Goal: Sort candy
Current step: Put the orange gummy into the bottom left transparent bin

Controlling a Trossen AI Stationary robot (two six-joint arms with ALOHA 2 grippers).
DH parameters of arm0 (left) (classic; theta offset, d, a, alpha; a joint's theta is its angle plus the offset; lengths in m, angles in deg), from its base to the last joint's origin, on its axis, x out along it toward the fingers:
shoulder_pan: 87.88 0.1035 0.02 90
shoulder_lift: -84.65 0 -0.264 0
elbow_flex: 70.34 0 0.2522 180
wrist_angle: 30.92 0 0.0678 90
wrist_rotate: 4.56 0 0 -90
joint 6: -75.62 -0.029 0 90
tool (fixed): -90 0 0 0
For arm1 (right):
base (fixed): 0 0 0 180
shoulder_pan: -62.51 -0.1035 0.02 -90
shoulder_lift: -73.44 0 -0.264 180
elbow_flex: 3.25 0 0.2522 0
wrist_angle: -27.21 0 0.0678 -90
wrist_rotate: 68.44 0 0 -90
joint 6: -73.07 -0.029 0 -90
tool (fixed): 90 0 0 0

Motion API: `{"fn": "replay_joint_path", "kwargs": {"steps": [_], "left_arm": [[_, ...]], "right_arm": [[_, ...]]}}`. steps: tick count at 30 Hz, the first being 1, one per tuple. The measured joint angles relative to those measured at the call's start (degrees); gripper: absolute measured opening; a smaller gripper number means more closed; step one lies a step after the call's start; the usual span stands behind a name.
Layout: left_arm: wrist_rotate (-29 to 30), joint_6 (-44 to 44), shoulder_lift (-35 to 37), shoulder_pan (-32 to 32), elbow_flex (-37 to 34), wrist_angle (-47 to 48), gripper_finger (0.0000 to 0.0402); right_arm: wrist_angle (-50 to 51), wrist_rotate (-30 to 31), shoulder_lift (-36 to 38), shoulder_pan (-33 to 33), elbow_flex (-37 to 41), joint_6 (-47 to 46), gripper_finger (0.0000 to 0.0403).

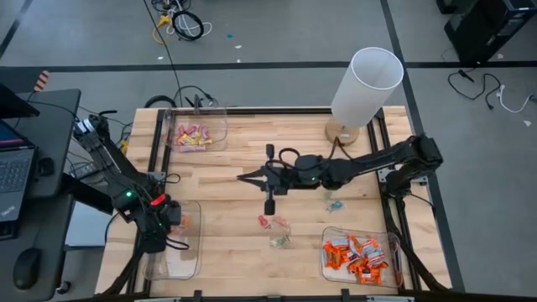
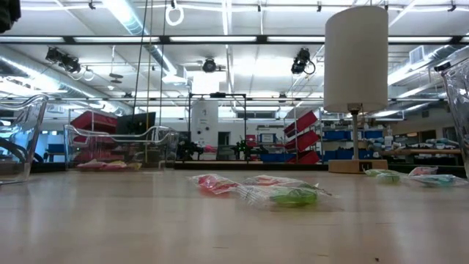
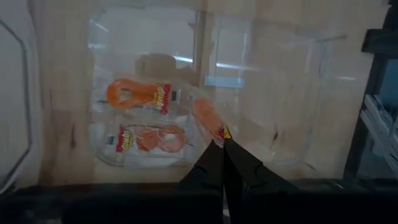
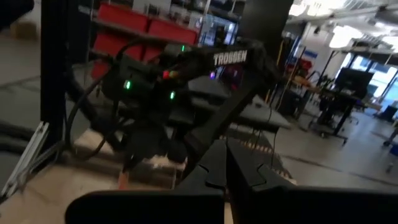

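My left gripper hangs over a clear bin at the table's near left, shut on an orange candy. Two more orange candies lie on that bin's floor. My right gripper is raised over the table's middle, pointing level toward the left edge, shut, with nothing showing between its fingertips. Loose candies lie on the wood: a red one, a green one and a pale green one. My left gripper pinches the orange candy by one end of its wrapper between its two fingertips. The fingers come from above, pointing steeply down into the bin. The candy sticks out past the fingertips over the bin's floor; whether it rests on the floor I cannot tell.
A clear bin at the far left holds pink and yellow candies. Another bin at the near right holds orange candies. A white lamp stands at the far right. Black frame rails run along the table's edges.
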State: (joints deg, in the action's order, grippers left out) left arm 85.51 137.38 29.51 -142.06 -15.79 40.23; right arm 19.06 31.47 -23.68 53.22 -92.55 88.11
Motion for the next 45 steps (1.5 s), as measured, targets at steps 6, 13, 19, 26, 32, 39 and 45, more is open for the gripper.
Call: {"fn": "replay_joint_path", "kwargs": {"steps": [6,13,19,26,32,39,45], "left_arm": [[1.08,-0.04,0.0,0.02,0.0,1.56,0.0],[1.79,-0.03,0.0,0.04,-0.16,1.85,0.0],[-4.67,1.89,0.0,0.05,-5.78,-10.67,0.0],[-5.51,5.58,0.0,0.05,-8.94,-15.58,0.0003],[-5.45,6.8,-0.02,0.05,-8.96,-15.31,0.0018],[-5.46,9.7,-0.02,0.07,-8.96,-15.22,0.004],[-5.56,10.93,-0.02,0.06,-8.96,-14.94,0.0074]], "right_arm": [[2.92,1.91,4.32,-1.32,4.66,-1.47,0.0],[1.5,5.49,8.37,-1.93,12.96,-7.21,0.0],[-0.68,6.47,8.81,-1.98,17.48,-11.8,0.0],[-2.93,6.97,8.76,-1.95,19.26,-13.41,0.0],[-2.94,6.97,8.74,-2.0,19.26,-13.61,0.0],[-2.89,6.97,8.74,-2.0,19.26,-14.02,0.0],[-2.86,6.97,8.74,-2.0,19.26,-14.07,0.0]]}}
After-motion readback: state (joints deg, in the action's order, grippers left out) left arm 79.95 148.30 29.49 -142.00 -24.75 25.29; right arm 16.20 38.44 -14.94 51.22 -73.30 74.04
